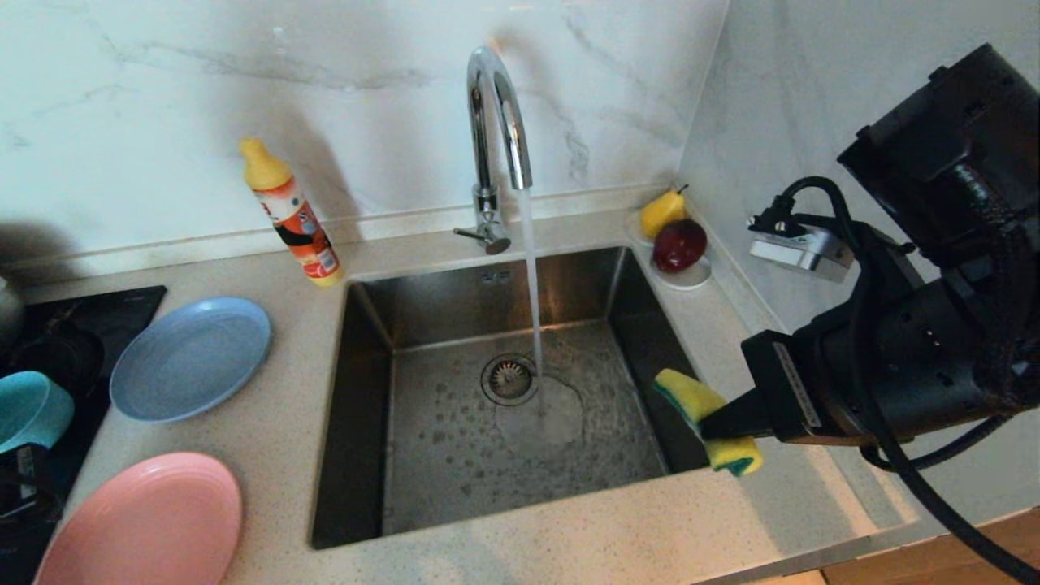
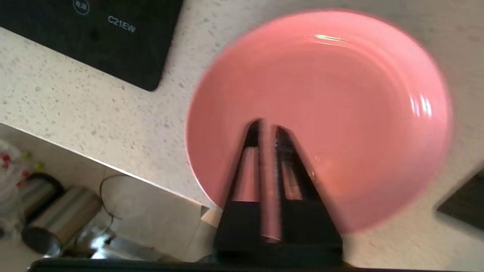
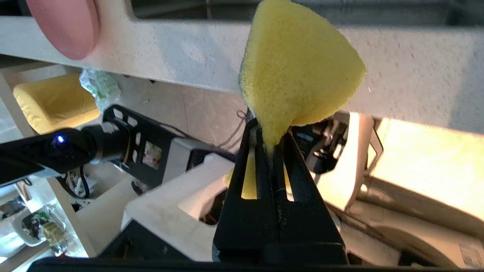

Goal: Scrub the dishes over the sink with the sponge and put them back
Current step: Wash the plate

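Right pincer (image 1: 719,426): clenched on the yellow sponge (image 1: 705,418), held level over the sink's (image 1: 455,455) right rim.
Left pincer (image 2: 267,132): fingers nearly together with a narrow gap; blurred, but not gripping the pink plate (image 2: 340,94); it hangs over the plate's near edge.
Dishes: blue plate (image 1: 191,357) and pink plate on the tabletop (image 1: 276,455) left of the sink; teal bowl (image 1: 28,410) cut off at the far left.
Surroundings: tap (image 1: 497,122) running onto the drain; detergent bottle (image 1: 291,213) behind; pear and apple on a saucer (image 1: 686,278).
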{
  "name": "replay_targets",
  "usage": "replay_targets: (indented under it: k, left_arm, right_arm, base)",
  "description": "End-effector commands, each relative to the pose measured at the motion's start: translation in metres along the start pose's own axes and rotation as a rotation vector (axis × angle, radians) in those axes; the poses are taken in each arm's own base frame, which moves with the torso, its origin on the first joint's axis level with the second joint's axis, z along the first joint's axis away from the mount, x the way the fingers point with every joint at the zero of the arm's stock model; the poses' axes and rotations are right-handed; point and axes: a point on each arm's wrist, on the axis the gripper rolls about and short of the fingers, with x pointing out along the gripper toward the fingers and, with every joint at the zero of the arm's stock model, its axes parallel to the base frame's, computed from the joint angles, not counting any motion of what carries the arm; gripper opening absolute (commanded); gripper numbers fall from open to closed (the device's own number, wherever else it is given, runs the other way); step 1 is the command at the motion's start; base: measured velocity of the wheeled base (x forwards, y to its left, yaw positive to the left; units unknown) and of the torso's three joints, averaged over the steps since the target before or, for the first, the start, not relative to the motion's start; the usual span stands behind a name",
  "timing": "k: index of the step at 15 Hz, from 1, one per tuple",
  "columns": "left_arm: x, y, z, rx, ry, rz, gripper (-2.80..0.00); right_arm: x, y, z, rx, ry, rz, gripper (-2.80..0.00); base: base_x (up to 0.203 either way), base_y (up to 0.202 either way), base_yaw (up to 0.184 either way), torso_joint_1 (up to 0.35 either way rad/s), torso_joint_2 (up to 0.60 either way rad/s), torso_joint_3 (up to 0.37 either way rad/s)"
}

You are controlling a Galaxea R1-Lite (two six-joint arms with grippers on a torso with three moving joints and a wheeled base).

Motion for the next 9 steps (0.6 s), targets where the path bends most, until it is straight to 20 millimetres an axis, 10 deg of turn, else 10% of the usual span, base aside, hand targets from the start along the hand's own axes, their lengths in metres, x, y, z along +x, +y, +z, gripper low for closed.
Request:
replay_targets:
  k: [1, 9]
  left_arm:
    - [0.025, 0.011, 0.004, -0.022, 0.07, 0.022, 0.0]
    - [0.063, 0.031, 0.007, -0.084, 0.18, 0.034, 0.0]
  right_arm:
    - [0.011, 0.001, 0.003, 0.005, 0.01, -0.005, -2.8]
    - [0.024, -0.002, 0.003, 0.01, 0.043, -0.029, -2.8]
  base:
    - [0.0, 0.0, 0.0, 0.0, 0.0, 0.0]
    - [0.0, 0.0, 0.0, 0.0, 0.0, 0.0]
